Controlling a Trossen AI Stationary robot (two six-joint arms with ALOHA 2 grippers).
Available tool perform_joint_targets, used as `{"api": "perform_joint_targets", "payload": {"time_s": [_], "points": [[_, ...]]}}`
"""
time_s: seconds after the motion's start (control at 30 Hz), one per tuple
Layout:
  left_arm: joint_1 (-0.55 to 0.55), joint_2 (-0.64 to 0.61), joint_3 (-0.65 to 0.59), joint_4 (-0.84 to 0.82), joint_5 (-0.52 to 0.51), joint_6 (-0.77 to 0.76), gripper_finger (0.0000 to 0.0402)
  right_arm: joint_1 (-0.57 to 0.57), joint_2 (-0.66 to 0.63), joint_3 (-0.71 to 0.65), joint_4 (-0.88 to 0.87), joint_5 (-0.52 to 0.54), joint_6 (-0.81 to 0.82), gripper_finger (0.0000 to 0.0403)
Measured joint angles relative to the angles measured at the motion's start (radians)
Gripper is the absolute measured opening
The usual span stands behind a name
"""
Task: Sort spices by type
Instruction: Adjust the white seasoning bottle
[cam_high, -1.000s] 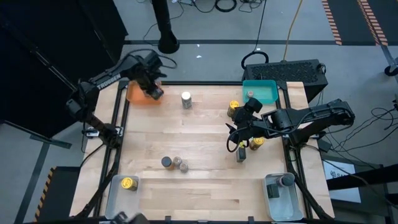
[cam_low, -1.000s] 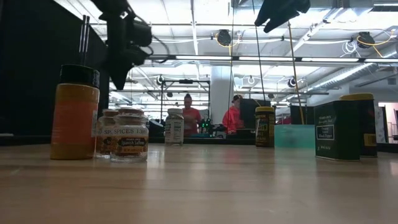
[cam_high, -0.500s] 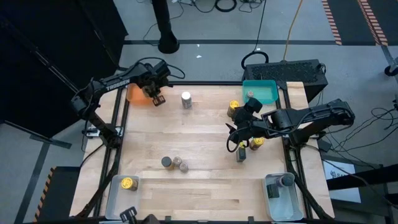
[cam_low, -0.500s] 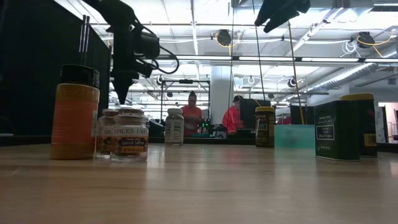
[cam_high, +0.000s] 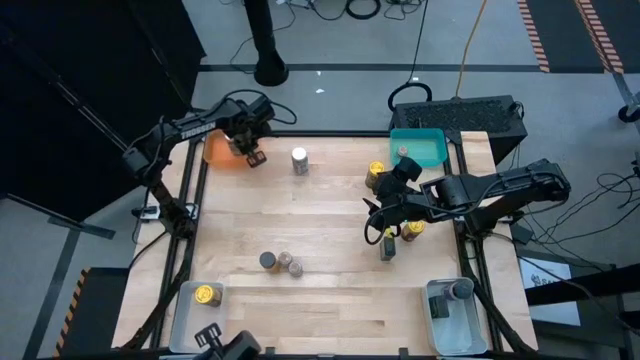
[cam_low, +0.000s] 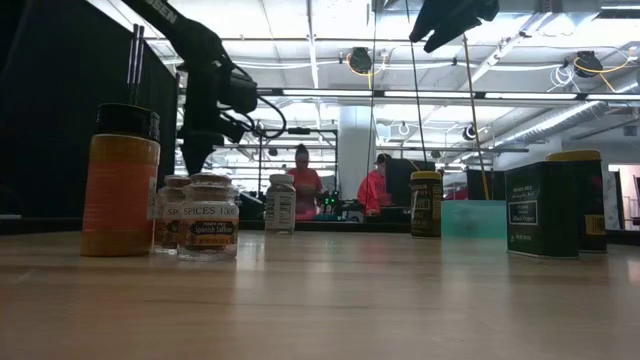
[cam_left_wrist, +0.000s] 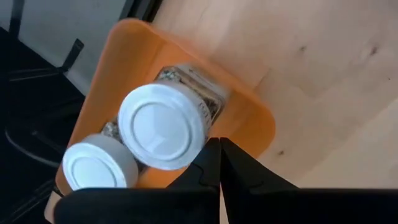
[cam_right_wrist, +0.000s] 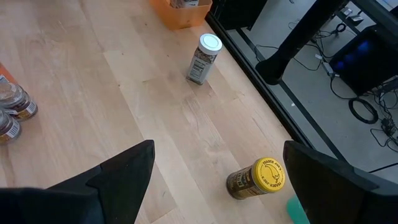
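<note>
The left pincer (cam_high: 254, 157) is hanging closed and empty just over the inner edge of the small orange plastic tray (cam_high: 217, 151) at the far-left corner of the pale wooden worktop (cam_high: 320, 250). The right pincer (cam_high: 384, 226) is standing wide open, holding nothing, high over the right-centre of the worktop near the tall dark green tin (cam_high: 388, 246).

Judging from this, the closed left fingers (cam_left_wrist: 214, 168) are sitting close to the tray's rim, so a careless sideways sweep could nudge the tray or tip the 2 white-lidded clear jars (cam_left_wrist: 163, 126) packed tightly inside it. The right pincer, if dropping toward the tin, could knock over the small gold-lidded jar (cam_high: 415, 228) just beside it.

The left wrist view alone is showing those 2 jars inside the tray; from above the arm is hiding them. The high view alone is showing the 2 clear plastic bins (cam_high: 190, 310) at the near corners. The right wrist view is showing a lone white-capped glass jar (cam_right_wrist: 203, 58) and a yellow-lidded brown jar (cam_right_wrist: 256, 178) standing well apart.
</note>
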Motion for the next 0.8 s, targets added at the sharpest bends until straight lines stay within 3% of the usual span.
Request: {"api": "perform_joint_targets", "payload": {"time_s": [0.8], "points": [[0.038,0.0,0.0,0.045,-0.031,0.015,0.0002,0.0,0.0,0.0,0.0,0.0,-0.004,0.0338]]}}
